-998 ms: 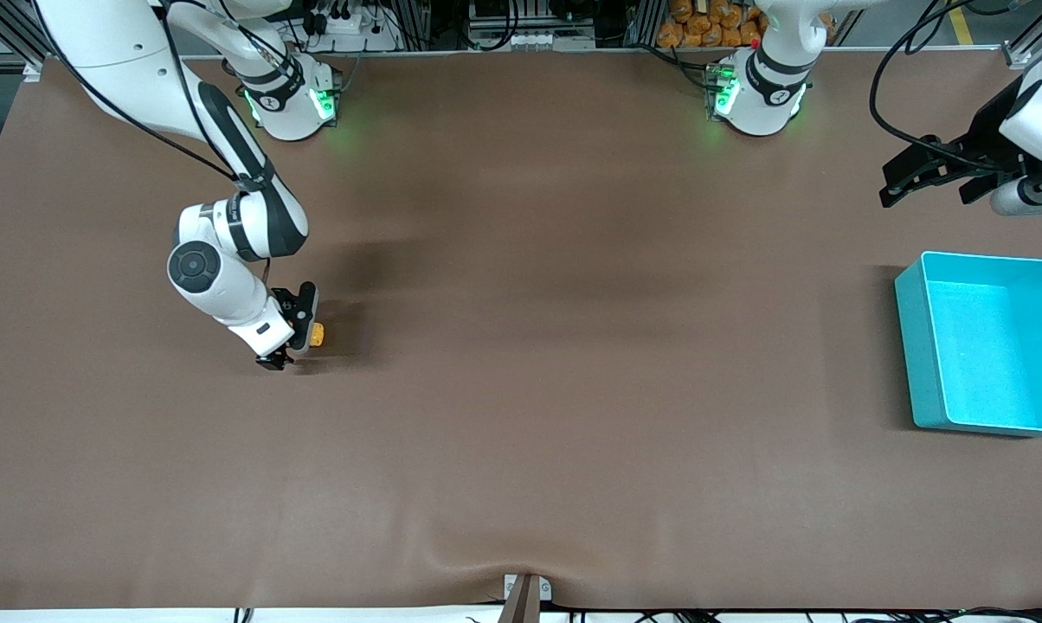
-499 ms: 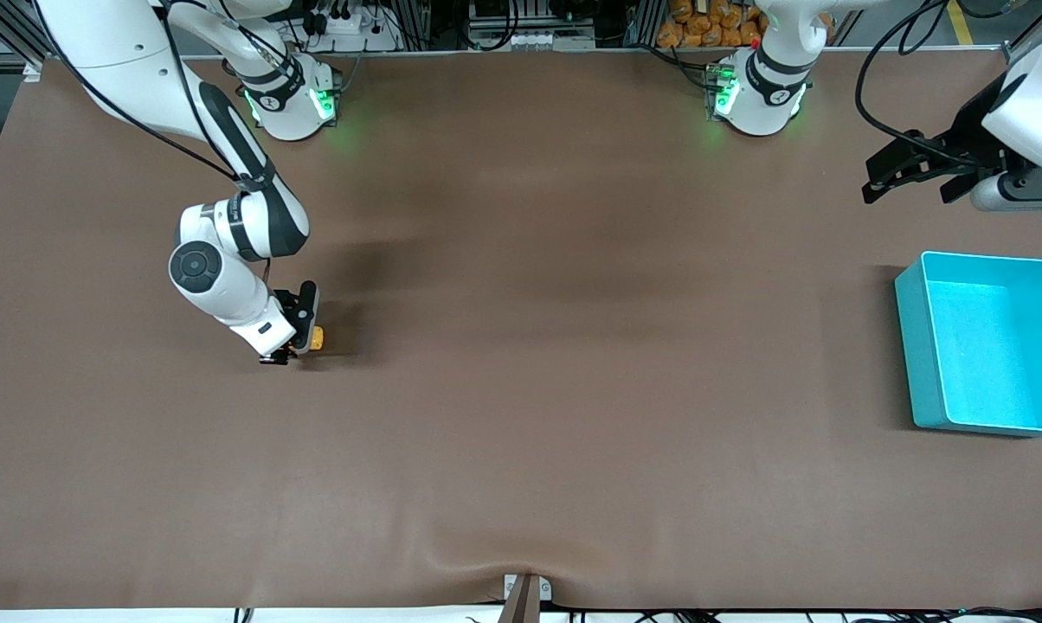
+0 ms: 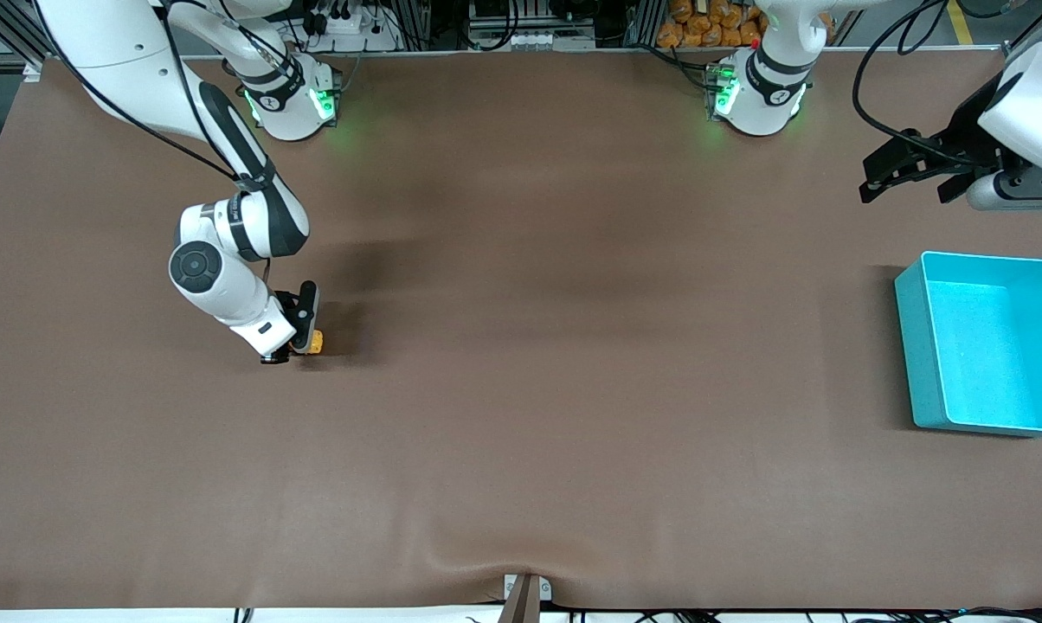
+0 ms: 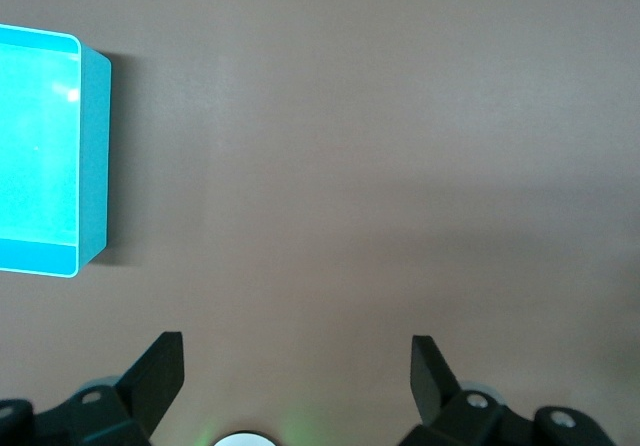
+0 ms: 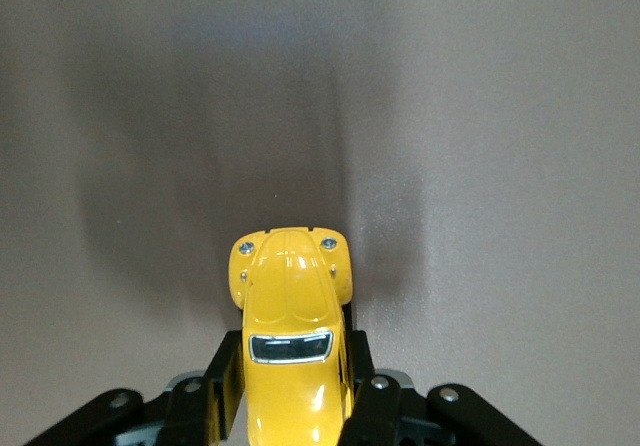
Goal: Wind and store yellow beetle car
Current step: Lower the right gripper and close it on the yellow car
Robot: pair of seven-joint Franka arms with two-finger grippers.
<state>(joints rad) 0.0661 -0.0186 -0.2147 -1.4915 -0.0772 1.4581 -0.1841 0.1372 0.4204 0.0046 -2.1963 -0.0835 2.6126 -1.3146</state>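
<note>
- yellow beetle car [image 3: 314, 343] is sitting low at the brown table [image 3: 521, 389], toward the right arm's end, pinched between the fingers [image 5: 372, 406] of the right hand [image 3: 289, 344]; whether its wheels are touching the surface cannot be told.
- in the right wrist view the yellow beetle car [image 5: 291, 326] is showing its rounded hood, two small headlights and dark windshield, with its nose sticking out past the black fingers pressing on both of its sides.
- right hand [image 5: 292, 411] is closing tightly on the car's body, with the arm bending down over it from its base.
- left hand [image 3: 906, 169] is hanging in the air over the table at the left arm's end, waiting, its fingers [image 4: 160, 371] spreading wide apart and gripping nothing.
- turquoise bin [image 3: 987, 343] is standing on the table at the left arm's end, well apart from the car, its inside showing only turquoise.
- in the left wrist view one end of the turquoise bin [image 4: 60, 146] is showing.
</note>
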